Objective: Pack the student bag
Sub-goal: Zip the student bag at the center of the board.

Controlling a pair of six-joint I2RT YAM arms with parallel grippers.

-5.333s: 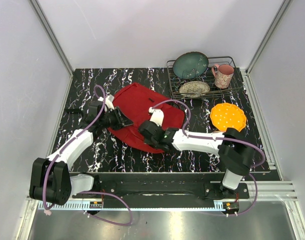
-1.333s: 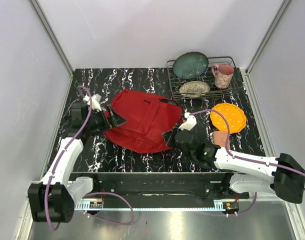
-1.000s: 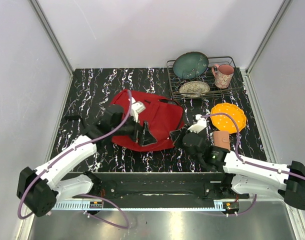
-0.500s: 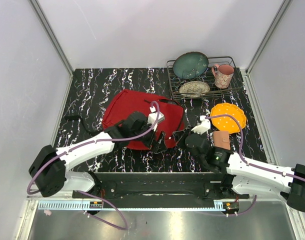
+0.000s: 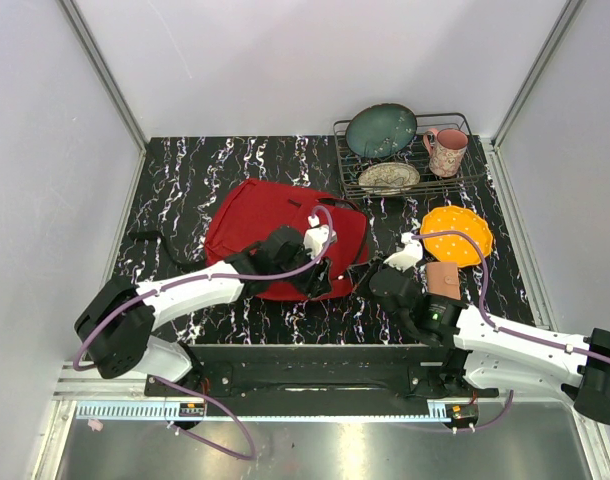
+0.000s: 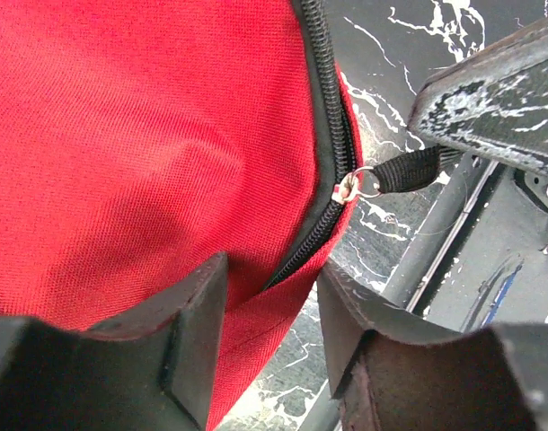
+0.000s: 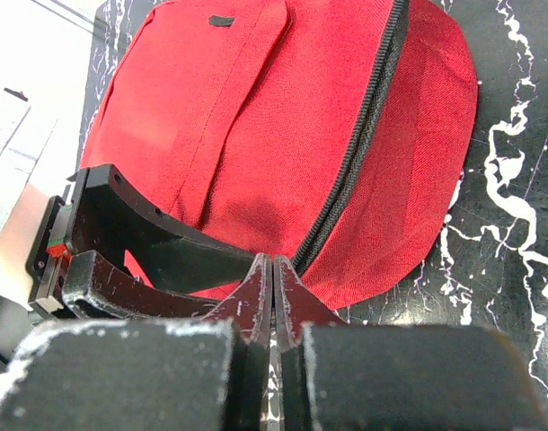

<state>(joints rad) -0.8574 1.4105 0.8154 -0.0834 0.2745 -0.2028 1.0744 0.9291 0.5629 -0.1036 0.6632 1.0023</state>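
Nearest the arm bases, the right arm's fingers (image 7: pixel 272 280) are pressed flat together. In the left wrist view they clamp the end of a short black fabric pull tab (image 6: pixel 409 169), which hangs from a small metal ring (image 6: pixel 359 184) on the zip. Just beside them, the left arm's fingers (image 6: pixel 272 274) stand a little apart, one on each side of the bag's near-right edge. Red cloth and the black zipper (image 6: pixel 323 81) lie in the gap, and it cannot be told whether the pads press on the cloth.

The large red fabric backpack (image 5: pixel 265 215) lies flat on the black white-veined marble table (image 5: pixel 185 170), about in the middle and slightly left. Its front pocket flap (image 7: pixel 229 90) faces up, and the zipper runs closed along the curved right side.

To the right of the right arm's wrist lies a small brownish square item (image 5: pixel 445 279), too small to identify. Just behind it is a round orange plate with pale dots (image 5: pixel 455 232).

At the far right corner stands a dark wire dish rack (image 5: pixel 440 183). It holds an upright teal plate (image 5: pixel 381 130), a patterned cream plate (image 5: pixel 389 178) lying flat, and a pink speckled mug (image 5: pixel 445 150).
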